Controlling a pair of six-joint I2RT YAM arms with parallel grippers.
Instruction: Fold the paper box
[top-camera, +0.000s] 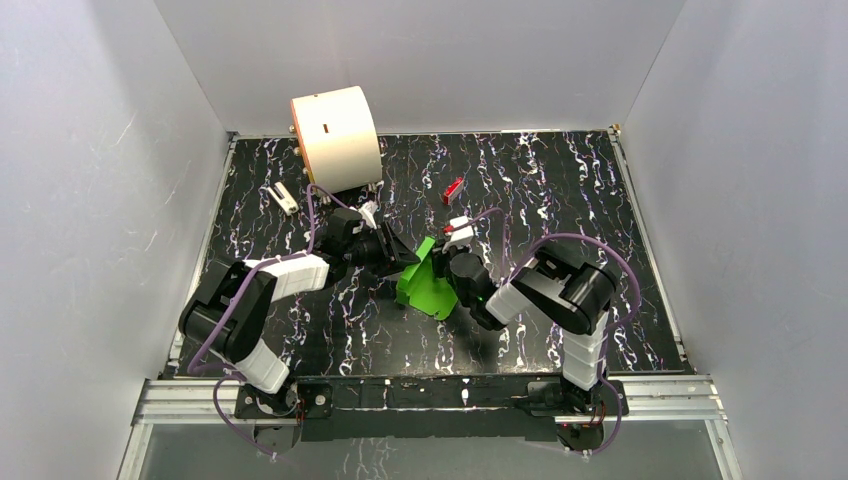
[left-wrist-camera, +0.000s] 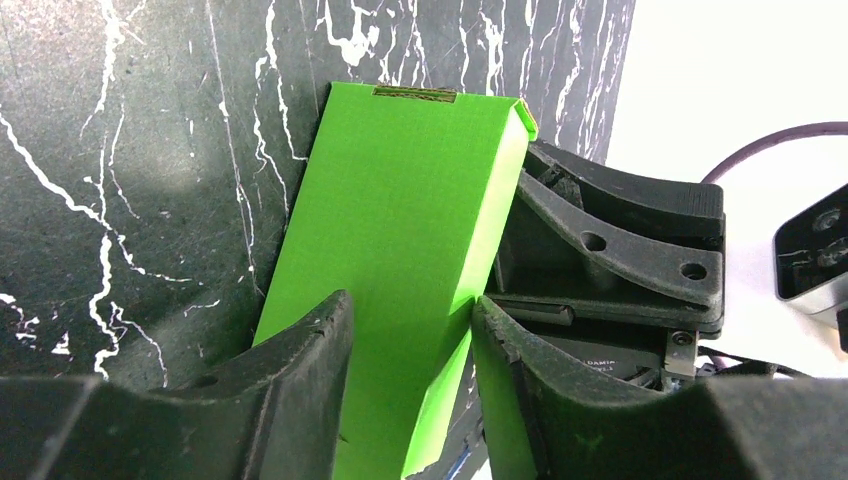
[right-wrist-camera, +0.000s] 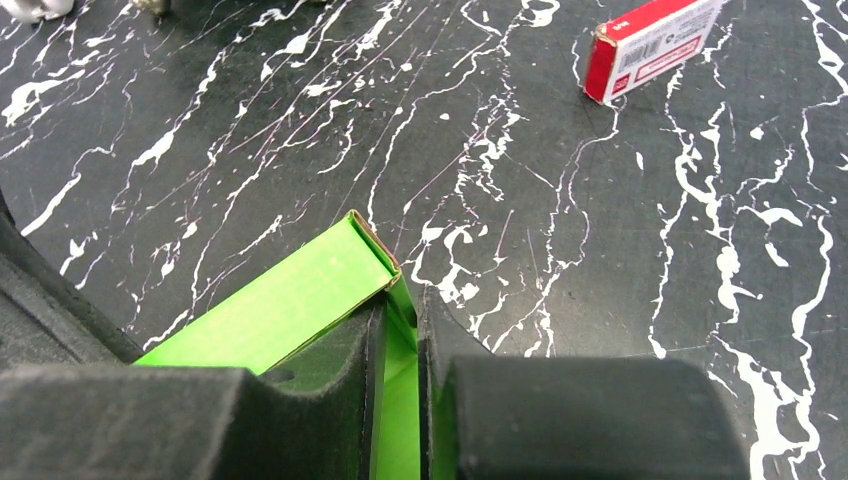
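Wrist views settle what the overhead view cannot: from above, the left gripper (top-camera: 405, 255) and the right gripper (top-camera: 455, 268) merely meet at the paper box (top-camera: 428, 287) near the middle of the table (top-camera: 560, 200), and the jaws are hidden. In the left wrist view, the left gripper's fingers (left-wrist-camera: 290, 380) stand partway apart and reach the green box, the left one over its broad face and the right one at a long edge; the box runs away past the fingertips, broad face toward the camera, with a narrow brown slot at its far edge. Just right of these fingers, the black body of the right gripper touches the box's side wall; only this view shows that contact. In the right wrist view, the right gripper's fingers (right-wrist-camera: 560, 400) are almost together, clamping a thin green flap in the narrow gap. Just past the left fingertip lies the box's end, with a raw brown card edge. Whether the box's lower edge rests on the table cannot be told. Farther beyond the fingertips, to the right and well apart, a red block (right-wrist-camera: 652, 44) lies flat. The overhead view alone shows a cream cylinder (top-camera: 335, 140) far beyond the left gripper's fingers, with a small white object (top-camera: 284, 197) near it on the left.
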